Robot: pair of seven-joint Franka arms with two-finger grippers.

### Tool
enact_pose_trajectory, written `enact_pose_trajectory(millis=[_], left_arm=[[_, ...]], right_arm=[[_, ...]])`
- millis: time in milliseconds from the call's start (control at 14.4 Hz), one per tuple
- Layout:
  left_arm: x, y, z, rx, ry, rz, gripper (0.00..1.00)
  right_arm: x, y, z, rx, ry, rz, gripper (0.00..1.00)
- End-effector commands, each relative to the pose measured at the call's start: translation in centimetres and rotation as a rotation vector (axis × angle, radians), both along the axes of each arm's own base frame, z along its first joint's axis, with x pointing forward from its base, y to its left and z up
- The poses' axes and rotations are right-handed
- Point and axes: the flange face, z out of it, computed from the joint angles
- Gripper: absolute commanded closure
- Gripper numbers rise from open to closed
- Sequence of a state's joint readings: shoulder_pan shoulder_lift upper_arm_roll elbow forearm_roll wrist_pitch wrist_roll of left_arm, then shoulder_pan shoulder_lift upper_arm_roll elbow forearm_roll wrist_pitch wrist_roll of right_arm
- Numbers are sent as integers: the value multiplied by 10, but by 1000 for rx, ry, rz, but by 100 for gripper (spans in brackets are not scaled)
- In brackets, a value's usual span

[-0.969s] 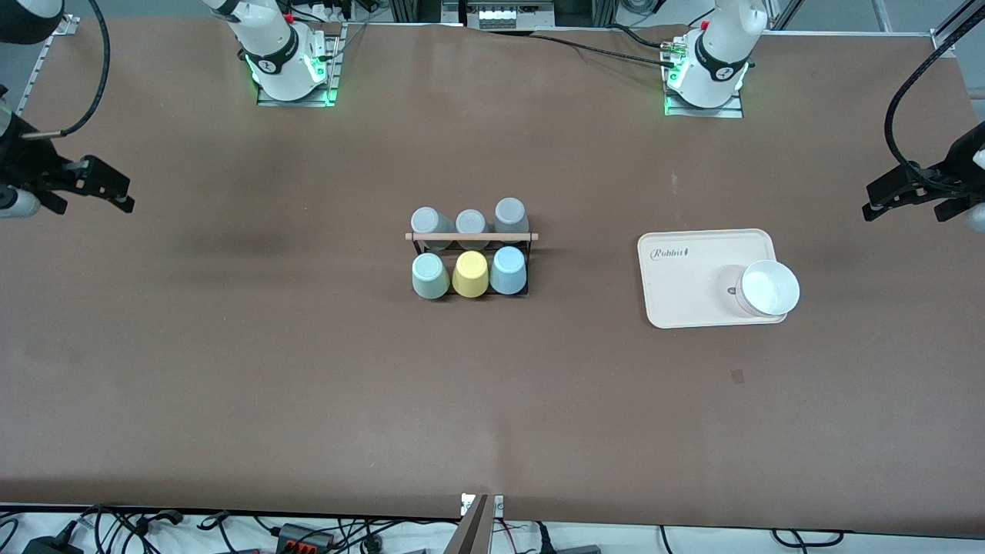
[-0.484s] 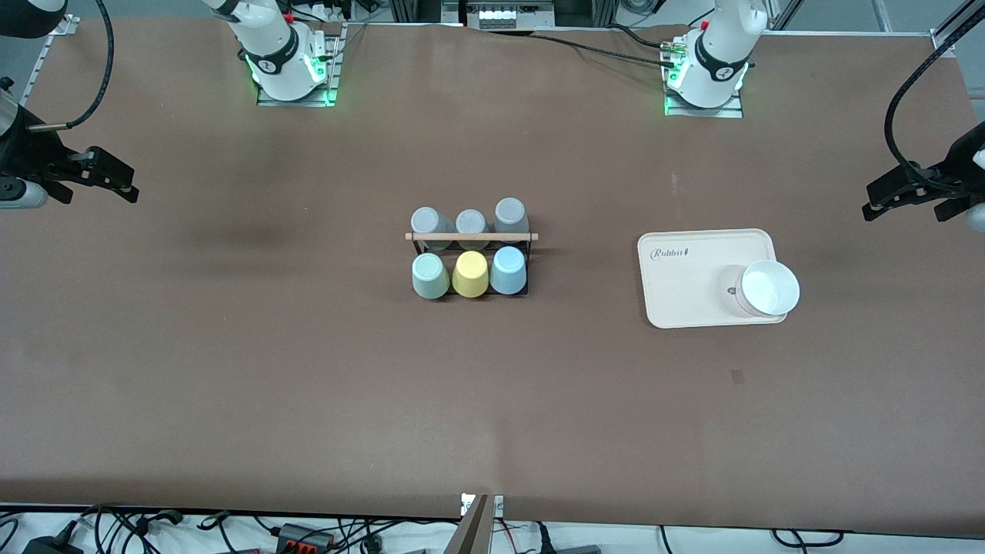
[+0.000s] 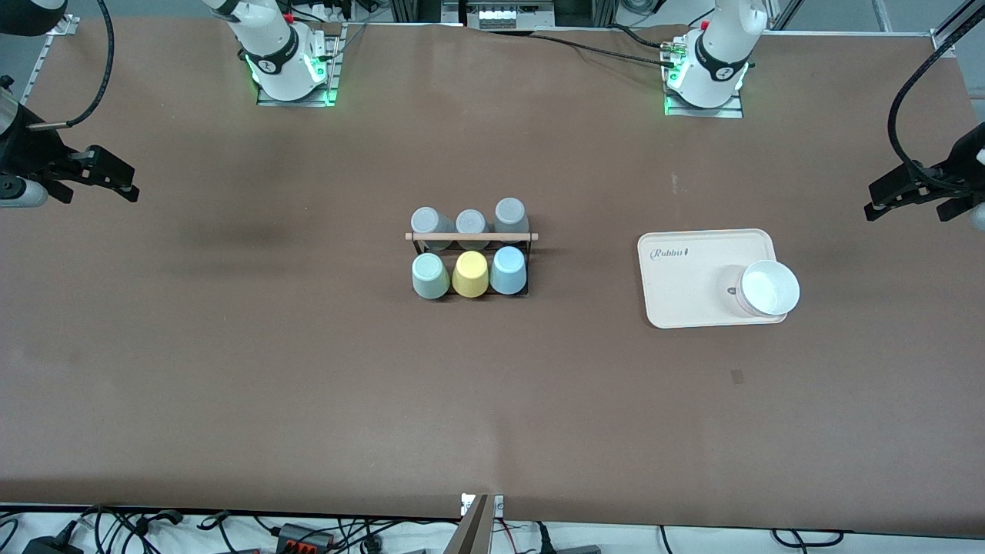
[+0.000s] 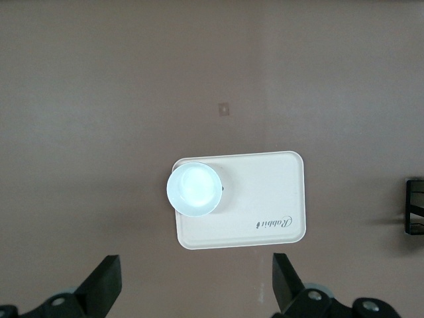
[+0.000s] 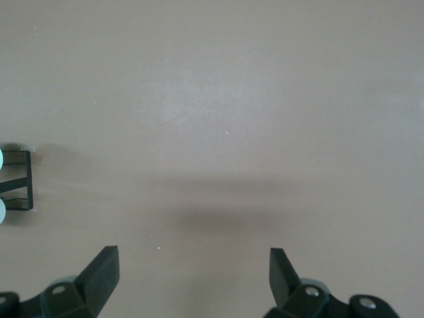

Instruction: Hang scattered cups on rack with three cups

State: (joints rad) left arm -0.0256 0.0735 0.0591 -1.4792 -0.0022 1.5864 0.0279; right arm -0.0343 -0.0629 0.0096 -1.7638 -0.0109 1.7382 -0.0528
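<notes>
I am looking down on a wide brown table (image 3: 308, 369) with a matte, faintly blotched top. Along its top edge stand the two white arm bases, each lit green at the foot, with cables and metal framing past them. More cables and plugs lie on the white floor strip along the near edge.

At the middle of the table stands the rack (image 3: 471, 246), a small black wire frame with a pale wooden bar across its top. Six cups sit upside down on it in two rows. The row nearer the camera holds the mint green cup (image 3: 429, 275) toward the right arm's end, a yellow cup (image 3: 470, 274) in the middle, and the light blue cup (image 3: 508, 270) toward the left arm's end. Three grey cups (image 3: 469, 221) fill the farther row.

Toward the left arm's end lies a cream tray (image 3: 685, 285) with a white bowl (image 3: 769, 288) on its corner.

The right gripper (image 3: 115, 185) hangs over bare table at the right arm's end, its fingers (image 5: 103, 271) spread wide and holding nothing. The left gripper (image 3: 893, 196) hangs over the left arm's end, near the tray, fingers (image 4: 106, 285) also spread wide and empty.

Compared with a second ago, the right gripper has moved a little sideways at the same height; half a second ago it was already where it is now. The left gripper has barely shifted. The cups, rack, tray and bowl have not moved.
</notes>
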Motion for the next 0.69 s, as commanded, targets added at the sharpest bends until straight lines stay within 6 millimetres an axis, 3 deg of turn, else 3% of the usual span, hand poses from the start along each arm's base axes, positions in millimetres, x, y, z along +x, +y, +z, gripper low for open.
enact_pose_trajectory(millis=[0,623], left_arm=[[2,3,6,-8,4,-9,0],[-8,6,-1,-9,55,-15,0]], right_arm=[[-5,1,8,13,-14,-34,0],[-11,0,8,16,3,-26,0]])
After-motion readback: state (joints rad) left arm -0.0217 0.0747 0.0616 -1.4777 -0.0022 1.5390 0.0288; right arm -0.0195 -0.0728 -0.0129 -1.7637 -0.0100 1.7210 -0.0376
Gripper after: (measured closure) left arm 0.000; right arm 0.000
